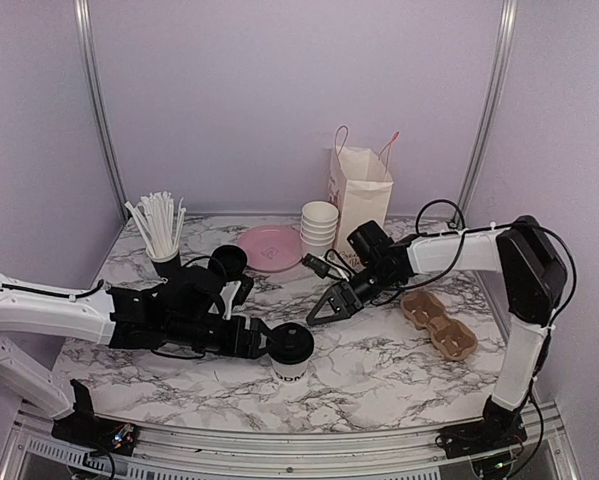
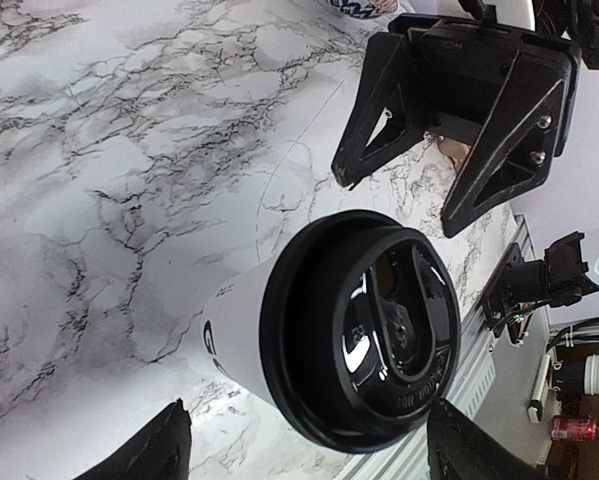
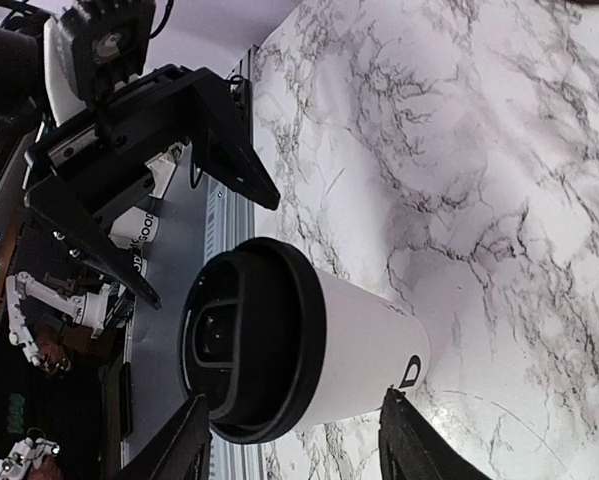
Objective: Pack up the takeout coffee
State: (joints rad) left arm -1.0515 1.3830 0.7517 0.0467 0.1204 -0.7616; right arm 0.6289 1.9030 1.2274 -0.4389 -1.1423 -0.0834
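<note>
A takeout coffee cup (image 1: 291,352), white with a black dome lid, stands upright at the front middle of the marble table. My left gripper (image 1: 263,336) is open just left of its lid. My right gripper (image 1: 319,314) is open just behind and right of it. In the left wrist view the cup (image 2: 354,330) lies ahead between my open fingers (image 2: 164,448), untouched. In the right wrist view the cup (image 3: 309,350) also stands between open fingertips (image 3: 179,450). A stack of black lids stands behind my left arm, partly hidden.
A brown cardboard cup carrier (image 1: 439,323) lies at the right. A paper bag (image 1: 359,190), stacked lidless cups (image 1: 319,228) and a pink plate (image 1: 269,247) stand at the back. A black cup of straws (image 1: 161,235) is at the back left.
</note>
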